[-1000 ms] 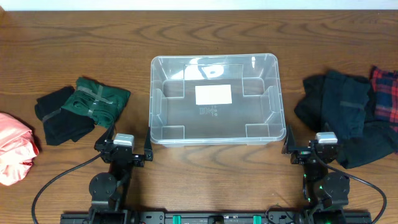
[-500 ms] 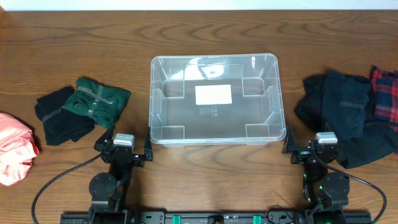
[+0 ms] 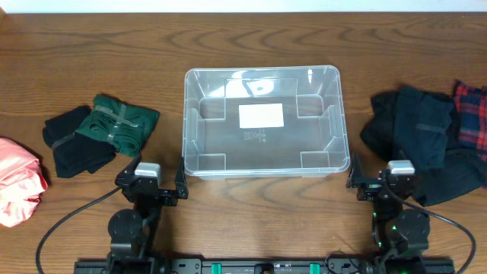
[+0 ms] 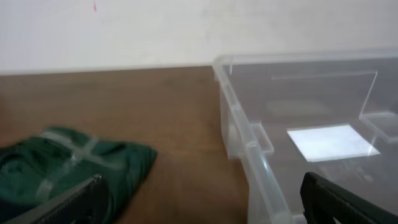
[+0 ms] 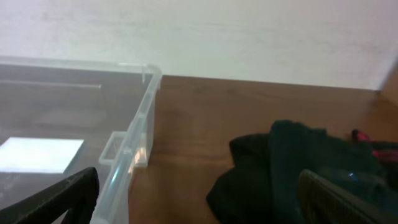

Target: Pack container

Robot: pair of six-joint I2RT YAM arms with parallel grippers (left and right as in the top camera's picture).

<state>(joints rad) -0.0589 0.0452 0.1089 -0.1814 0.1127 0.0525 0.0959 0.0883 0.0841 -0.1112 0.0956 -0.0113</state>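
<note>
The clear plastic container [image 3: 262, 122] stands empty mid-table, with a white label on its bottom. It also shows in the left wrist view [image 4: 298, 130] and in the right wrist view [image 5: 74, 137]. My left gripper [image 3: 151, 183] is open and empty near the front edge, by the container's front left corner. My right gripper [image 3: 380, 183] is open and empty by the front right corner. A folded green garment [image 3: 118, 125] lies on a black one [image 3: 72, 144] at the left. A heap of dark clothes [image 3: 418, 144] lies at the right.
A pink garment [image 3: 17, 190] lies at the far left edge. A red plaid cloth [image 3: 472, 114] lies at the far right edge. The green garment [image 4: 68, 168] shows in the left wrist view, the dark heap [image 5: 298, 168] in the right wrist view.
</note>
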